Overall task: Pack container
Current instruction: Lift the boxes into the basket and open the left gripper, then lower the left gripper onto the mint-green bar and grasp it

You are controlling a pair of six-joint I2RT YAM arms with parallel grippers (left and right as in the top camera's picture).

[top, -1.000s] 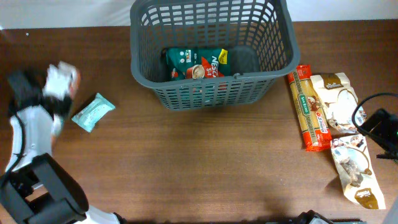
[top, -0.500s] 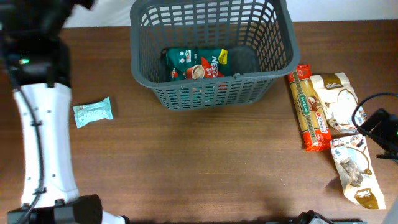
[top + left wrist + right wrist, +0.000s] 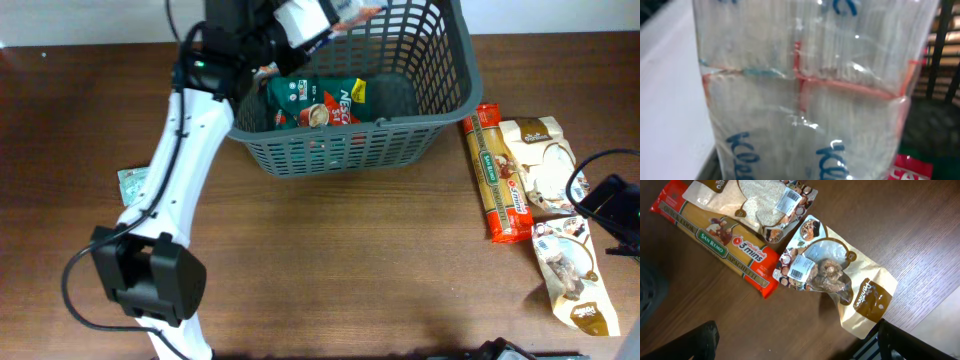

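The left arm [image 3: 185,140] holds tissues [image 3: 805,90] over the container [image 3: 440,100]

1 container [image 3: 340,150]. 1 tissue pk [image 3: 805,90] in left gripper [image 3: 300,22]; 1 green coffee pk [image 3: 318,103] just below it. 1 teal pkt [image 3: 128,182] well to its left. Ahead of right gripper [image 3: 802,342], on desk [image 3: 330,260]: 1 spaghetti pk [image 3: 720,247], 2 beige pouches: grain pouch [image 3: 765,200], mushroom pouch [image 3: 840,285].

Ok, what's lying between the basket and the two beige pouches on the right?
One thing: the orange San Remo spaghetti pack, flat on the table, between the container and the pouches. The overhead view shows it.
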